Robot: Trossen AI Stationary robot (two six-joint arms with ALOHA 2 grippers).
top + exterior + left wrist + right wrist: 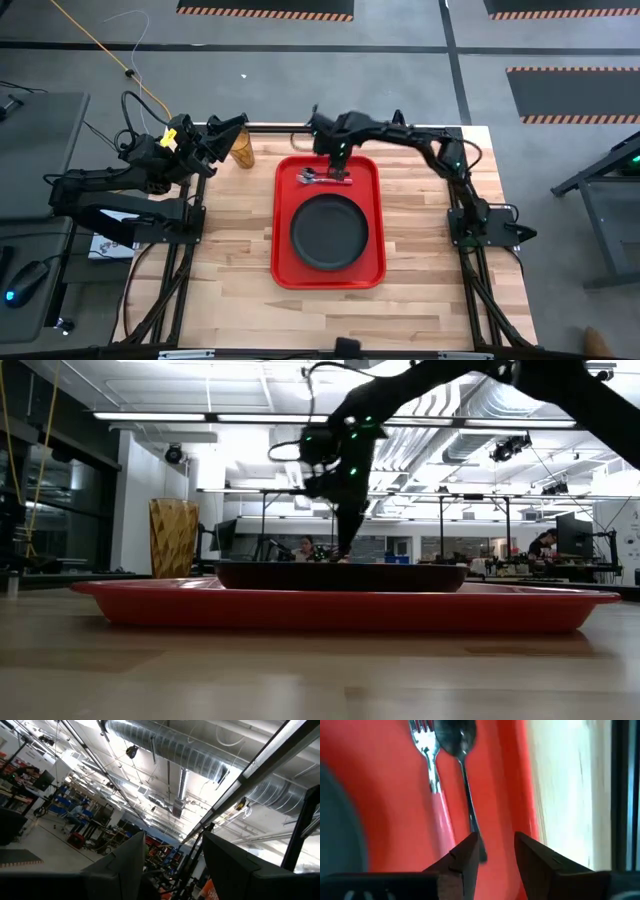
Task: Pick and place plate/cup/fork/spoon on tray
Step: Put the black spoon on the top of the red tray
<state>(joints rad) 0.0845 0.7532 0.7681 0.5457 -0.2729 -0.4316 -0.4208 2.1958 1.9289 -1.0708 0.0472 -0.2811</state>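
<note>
The red tray (pixel 283 262) lies mid-table with the black plate (pixel 329 231) on its near half. The pink-handled fork (pixel 433 775) and the dark spoon (pixel 462 765) lie side by side on the tray's far part, also seen in the high view (pixel 325 178). My right gripper (pixel 496 854) is open just above the spoon's handle end (pixel 479 845). The amber cup (pixel 242 151) stands on the table left of the tray's far end. My left gripper (pixel 172 870) is part open high above the table, tipped up toward the ceiling.
Bare wood lies left, right and near of the tray (pixel 340 605). The right arm (pixel 420 140) reaches across the far right of the table. The table frame's posts (pixel 470 225) stand at both sides.
</note>
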